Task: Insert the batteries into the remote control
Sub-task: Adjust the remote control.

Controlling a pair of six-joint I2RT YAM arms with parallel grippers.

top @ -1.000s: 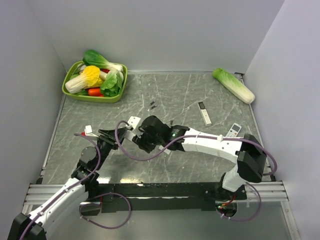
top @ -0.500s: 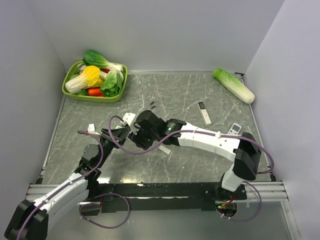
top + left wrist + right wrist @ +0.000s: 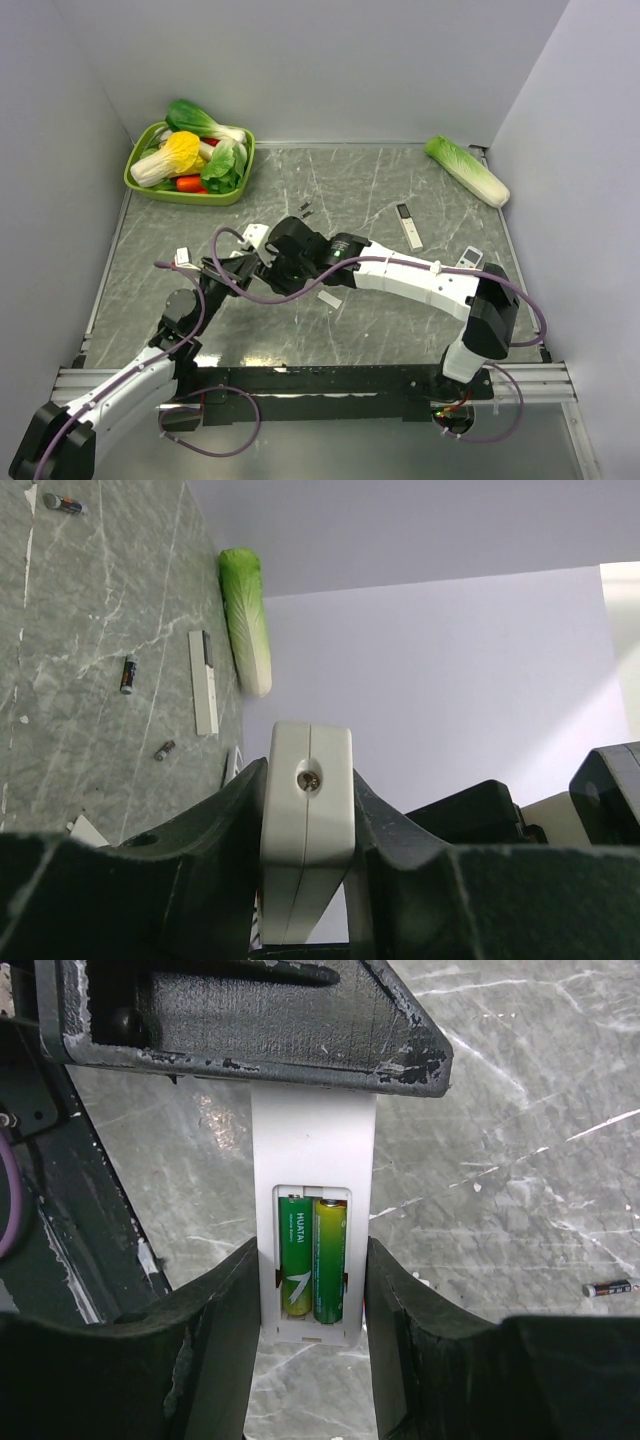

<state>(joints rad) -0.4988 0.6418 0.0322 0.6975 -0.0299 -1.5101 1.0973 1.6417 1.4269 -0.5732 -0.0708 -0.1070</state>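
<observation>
The remote control is a slim white bar held off the table between both grippers, its back recess open. Two green batteries lie side by side in the recess. My right gripper is shut on the remote's sides at the recess end. My left gripper is shut on the remote's other end; one of its fingers crosses the top of the right wrist view. In the top view the remote shows between the left gripper and the right gripper.
A green tray of vegetables stands back left, a napa cabbage back right. A white remote with a black end, a shorter remote, dark cells and small white pieces lie on the table.
Both grippers have moved a little with the remote held between them. The objects on the table have not moved.
</observation>
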